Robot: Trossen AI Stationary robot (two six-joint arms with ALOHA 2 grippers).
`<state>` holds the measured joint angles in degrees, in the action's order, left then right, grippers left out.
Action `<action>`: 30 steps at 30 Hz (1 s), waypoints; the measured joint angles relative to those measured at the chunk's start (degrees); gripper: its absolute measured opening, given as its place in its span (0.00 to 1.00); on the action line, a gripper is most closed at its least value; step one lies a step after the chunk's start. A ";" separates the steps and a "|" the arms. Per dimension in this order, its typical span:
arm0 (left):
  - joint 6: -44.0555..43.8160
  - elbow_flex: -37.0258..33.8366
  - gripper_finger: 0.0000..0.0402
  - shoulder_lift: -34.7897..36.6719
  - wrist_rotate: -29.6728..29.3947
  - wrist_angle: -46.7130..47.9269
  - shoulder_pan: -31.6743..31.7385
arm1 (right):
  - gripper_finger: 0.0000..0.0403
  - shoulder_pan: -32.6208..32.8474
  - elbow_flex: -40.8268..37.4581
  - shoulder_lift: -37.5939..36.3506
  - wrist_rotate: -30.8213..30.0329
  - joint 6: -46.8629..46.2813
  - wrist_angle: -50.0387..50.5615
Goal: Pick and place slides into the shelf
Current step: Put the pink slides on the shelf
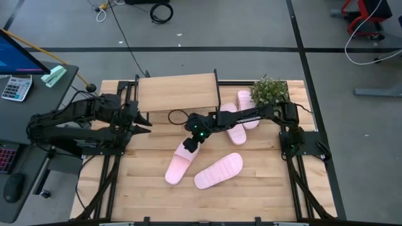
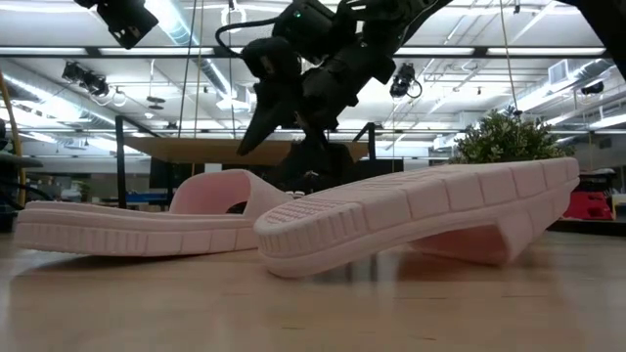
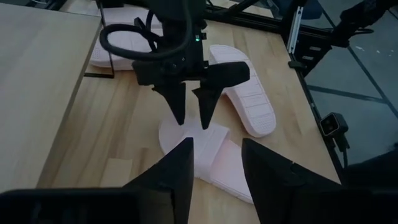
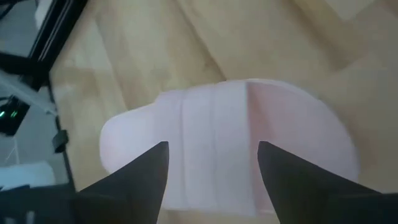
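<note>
Two pale pink slides lie mid-table: one upright (image 1: pixel 177 164), and one upside down with its ribbed sole up (image 1: pixel 218 171) to its right. My right gripper (image 1: pixel 190 143) hangs open just over the upright slide's wide strap (image 4: pixel 217 124), fingers slanting down on either side of it and not touching; the low view shows the fingers (image 2: pixel 256 127) above the strap (image 2: pixel 220 186). Two more slides (image 1: pixel 237 130) (image 1: pixel 246 103) lie at the back right. The shelf (image 1: pixel 178 93) stands at the far edge. My left gripper (image 1: pixel 143 122) waits open in the air beside the shelf's left end.
A small potted plant (image 1: pixel 269 91) stands at the far right corner beside the back slides. The upside-down slide (image 2: pixel 421 210) lies nearest the table's front. Bare wood shows at the near left of the table (image 1: pixel 125 188). A desk with a calculator (image 1: pixel 16 88) stands off the table's left.
</note>
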<state>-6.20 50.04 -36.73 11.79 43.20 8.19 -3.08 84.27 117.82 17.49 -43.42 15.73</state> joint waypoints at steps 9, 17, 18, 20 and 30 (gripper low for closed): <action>-0.02 0.00 0.33 0.00 -0.14 0.00 0.02 | 0.63 0.74 0.00 0.00 -0.92 -0.37 1.63; -0.16 0.00 0.35 0.00 -0.16 -0.02 -0.01 | 0.63 1.03 -0.22 0.00 -5.03 -0.38 3.66; -0.20 0.00 0.35 0.00 -0.16 -0.01 0.01 | 0.63 1.02 -0.22 0.13 -5.06 -0.32 3.98; -0.20 0.00 0.34 0.00 -0.16 -0.03 0.02 | 0.63 1.00 -0.22 0.62 -4.88 -0.41 4.03; -0.59 0.00 0.35 -0.01 -0.16 0.03 0.00 | 0.63 1.12 -0.28 2.85 -1.07 -3.13 2.57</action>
<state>-6.78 50.04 -36.74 11.64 43.23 8.19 -1.96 83.99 120.67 16.41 -46.55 18.30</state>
